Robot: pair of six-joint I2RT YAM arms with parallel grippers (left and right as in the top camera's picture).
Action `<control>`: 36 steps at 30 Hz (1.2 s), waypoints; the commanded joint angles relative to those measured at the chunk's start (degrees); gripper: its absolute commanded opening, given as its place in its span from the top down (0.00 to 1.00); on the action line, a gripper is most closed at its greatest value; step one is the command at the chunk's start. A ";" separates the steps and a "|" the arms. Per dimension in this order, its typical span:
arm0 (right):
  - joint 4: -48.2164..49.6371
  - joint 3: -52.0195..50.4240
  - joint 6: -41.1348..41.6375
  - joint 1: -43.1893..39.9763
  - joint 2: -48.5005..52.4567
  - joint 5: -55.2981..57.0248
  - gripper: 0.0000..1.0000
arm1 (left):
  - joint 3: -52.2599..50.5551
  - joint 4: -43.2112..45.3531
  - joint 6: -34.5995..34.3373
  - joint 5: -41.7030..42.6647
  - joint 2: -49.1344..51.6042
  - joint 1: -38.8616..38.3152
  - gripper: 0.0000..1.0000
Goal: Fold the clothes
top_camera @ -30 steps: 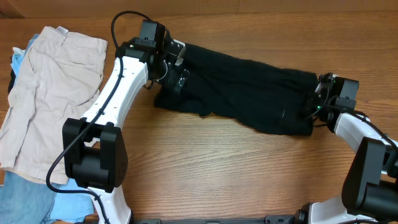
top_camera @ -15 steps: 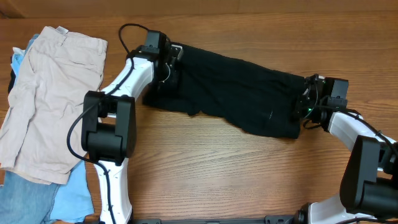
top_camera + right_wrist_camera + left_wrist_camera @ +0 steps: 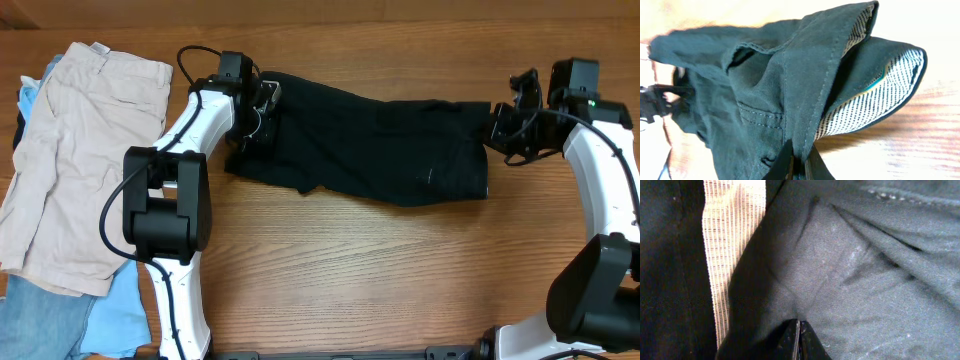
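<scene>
The clothes, a pair of black shorts (image 3: 370, 145), lie stretched across the middle of the table between my two grippers. My left gripper (image 3: 264, 103) is at their left end; in the left wrist view its fingers (image 3: 799, 332) press together on black cloth beside a pale ribbed waistband strip (image 3: 734, 245). My right gripper (image 3: 500, 127) holds the right end raised off the wood. The right wrist view shows it (image 3: 799, 155) shut on a fold of the shorts (image 3: 765, 90), whose striped pale lining (image 3: 875, 105) hangs open.
Beige khaki shorts (image 3: 90, 150) lie spread at the left side of the table. Light blue garments (image 3: 50, 320) are heaped under them at the front left corner. Bare wooden tabletop (image 3: 380, 270) runs in front of the black shorts.
My left gripper has shut at the shorts' left end. The right arm has lifted and drawn its end slightly back.
</scene>
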 commanded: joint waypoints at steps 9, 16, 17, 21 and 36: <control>11.98 3.61 12.04 25.53 1.64 6.58 0.96 | -0.13 -0.63 -0.11 2.16 1.55 -1.60 0.96; 34.36 3.61 19.63 36.74 9.03 9.73 0.96 | -0.13 -0.44 -0.11 2.14 1.55 -2.75 0.96; 37.97 3.61 20.94 37.77 9.42 10.95 0.96 | -0.15 -0.39 -0.09 2.12 1.55 -2.75 0.96; 43.80 3.61 24.35 38.91 12.26 11.50 0.96 | -0.15 -0.31 -0.09 2.12 1.55 -2.75 0.96; 49.03 3.72 24.30 41.66 13.05 10.60 0.96 | 11.65 -15.12 1.68 2.08 1.38 4.96 0.17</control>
